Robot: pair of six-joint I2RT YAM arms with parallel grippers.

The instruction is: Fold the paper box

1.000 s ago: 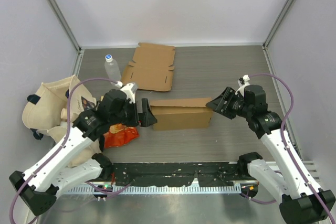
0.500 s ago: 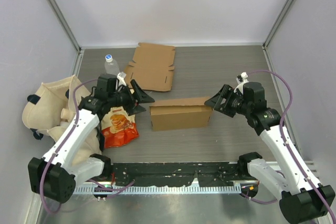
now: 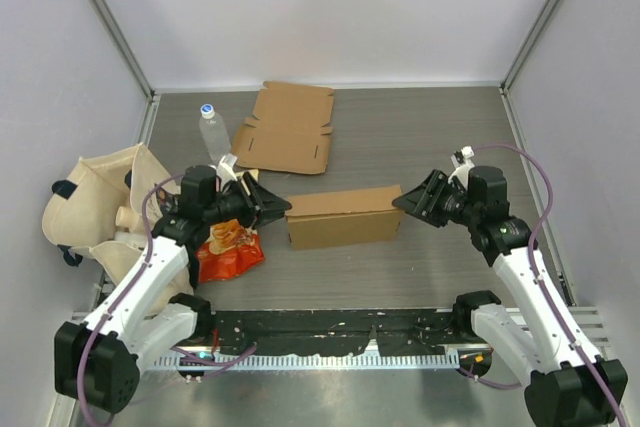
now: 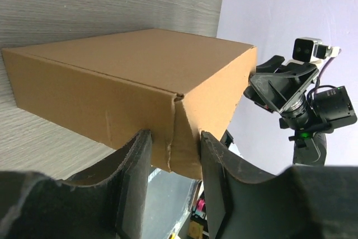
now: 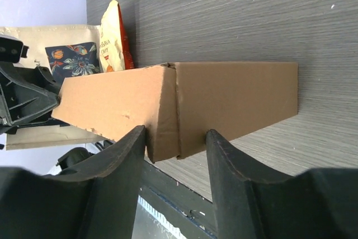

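Observation:
The paper box [image 3: 345, 217] is a closed brown cardboard box lying lengthwise on the grey table between the two arms. My left gripper [image 3: 275, 209] is at its left end. In the left wrist view both fingers press on a corner of the box [image 4: 140, 82], with the left gripper [image 4: 173, 160] shut on it. My right gripper [image 3: 410, 202] is at the right end. In the right wrist view the box's end corner [image 5: 168, 110] sits between the fingers, and the right gripper [image 5: 176, 149] is shut on it.
A flat unfolded cardboard sheet [image 3: 290, 129] lies behind the box, with a clear water bottle [image 3: 213, 130] to its left. A red snack bag [image 3: 228, 245] and a beige cloth bag [image 3: 95, 212] lie under and left of my left arm. Walls enclose the table.
My left gripper pulled back from the box's left end, then returned and closed on its corner. The box has turned slightly, right end farther back. The right gripper stayed at the right end.

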